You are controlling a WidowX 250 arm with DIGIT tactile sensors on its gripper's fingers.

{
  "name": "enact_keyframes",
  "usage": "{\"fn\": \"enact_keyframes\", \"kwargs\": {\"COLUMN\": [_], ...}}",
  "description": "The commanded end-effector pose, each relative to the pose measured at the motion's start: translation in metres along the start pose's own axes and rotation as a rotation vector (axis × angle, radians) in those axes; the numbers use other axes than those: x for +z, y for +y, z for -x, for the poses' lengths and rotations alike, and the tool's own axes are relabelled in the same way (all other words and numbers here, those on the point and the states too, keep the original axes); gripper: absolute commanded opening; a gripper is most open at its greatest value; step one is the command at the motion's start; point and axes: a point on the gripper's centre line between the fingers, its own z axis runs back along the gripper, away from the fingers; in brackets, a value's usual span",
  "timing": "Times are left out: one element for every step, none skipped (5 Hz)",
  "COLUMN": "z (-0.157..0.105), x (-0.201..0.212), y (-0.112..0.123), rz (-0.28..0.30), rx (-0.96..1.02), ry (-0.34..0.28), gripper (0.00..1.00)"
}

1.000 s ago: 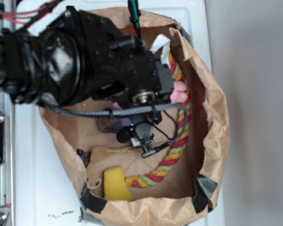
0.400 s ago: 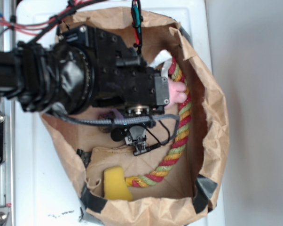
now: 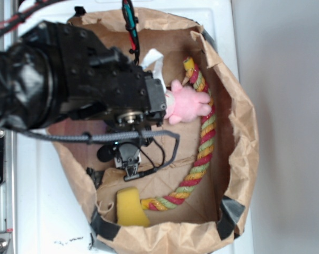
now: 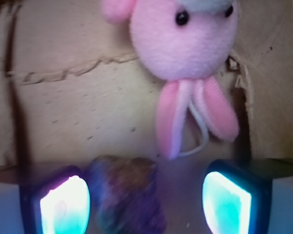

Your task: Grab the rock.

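The claw (image 4: pixel 145 204) is spread wide with the rock (image 4: pixel 127 197) between its pads, just below the plush bunny (image 4: pixel 188 58); closing remains.

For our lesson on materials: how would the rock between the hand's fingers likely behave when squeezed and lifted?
The rock looks rough and lumpy, so it probably grips well and won't roll. It sits nearer one finger, so it may shift sideways first.

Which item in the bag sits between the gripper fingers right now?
The rock, the dark rough lump sitting between the gripper pads in the wrist view. The pink bunny lies beyond them; the yellow sponge and rope are farther off.
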Motion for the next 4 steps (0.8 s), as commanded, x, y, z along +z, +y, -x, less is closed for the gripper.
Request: {"fn": "enact_keyframes", "kwargs": {"z": [0.002, 0.004, 0.002, -0.003], "x": [0.042, 0.041, 0.035, 0.018], "y": [0.017, 0.019, 0.014, 0.010], "rz": [0.070, 0.071, 0.067, 0.041], "rx": [0.018, 0.012, 0.011, 0.017], "ry": [-0.052, -0.057, -0.055, -0.047], "gripper": [1.00, 1.00, 1.00, 1.00]}}
